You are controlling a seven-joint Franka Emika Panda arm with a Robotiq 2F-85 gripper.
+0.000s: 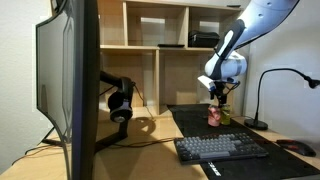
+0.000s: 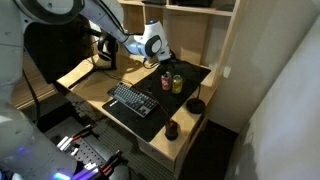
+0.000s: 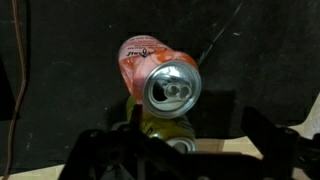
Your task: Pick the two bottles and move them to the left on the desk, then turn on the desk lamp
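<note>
Upright on the black mat [image 2: 197,72] of the desk [image 2: 92,97], just beside each other: pinkish-red can [image 3: 148,62] and yellow-green can [image 3: 158,126]. Directly beneath the pincer [image 1: 218,96], apart from it. Pincer spread wide, pinching nothing. Near the desk lamp [image 1: 261,98].

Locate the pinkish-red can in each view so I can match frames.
Exterior view: pinkish-red can is right of centre, on the black mat, under the gripper.
Exterior view: it is at upper centre, behind the keyboard.
Wrist view: it is at centre, silver top toward the camera.
Shared landmark: yellow-green can right beside it.
</note>
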